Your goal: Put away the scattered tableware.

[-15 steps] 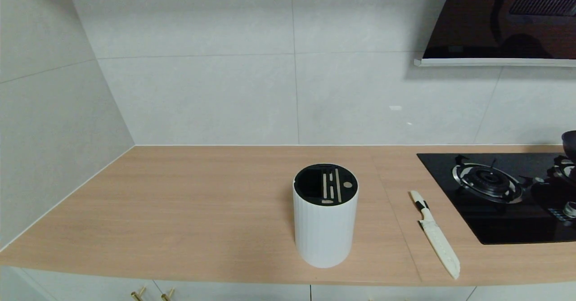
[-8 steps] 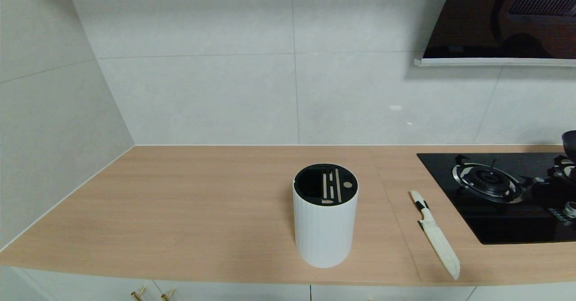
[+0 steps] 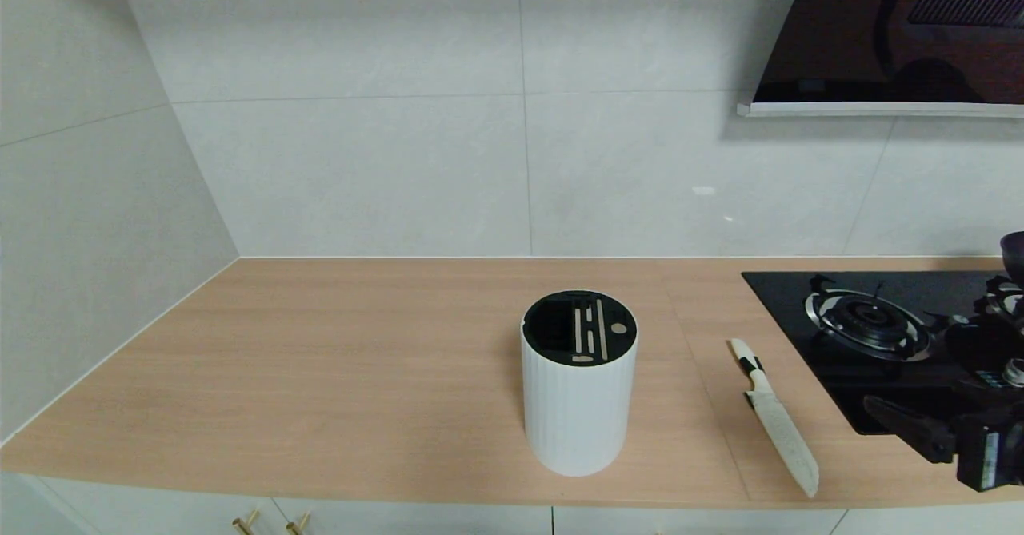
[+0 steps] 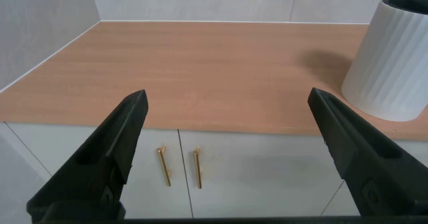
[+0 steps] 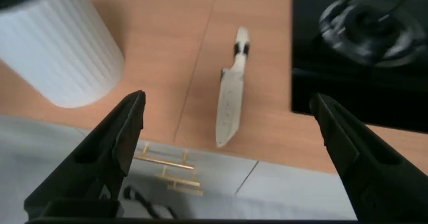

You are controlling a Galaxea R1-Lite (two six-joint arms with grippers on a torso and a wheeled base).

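The approach seems in hand: the right tool (image 5: 227, 98), jaws wide apart, hovers near the knife (image 3: 774, 415), which lies at the front edge of the surface (image 3: 360, 375), right of the white knife holder (image 3: 579, 383). Next it should descend over the handle (image 3: 744, 357) and close.

We see a wooden countertop (image 3: 360, 375) below a grey tiled wall (image 3: 360, 175). On its right sits a black gas hob (image 3: 788, 299), a dark range hood (image 3: 864, 39) above.
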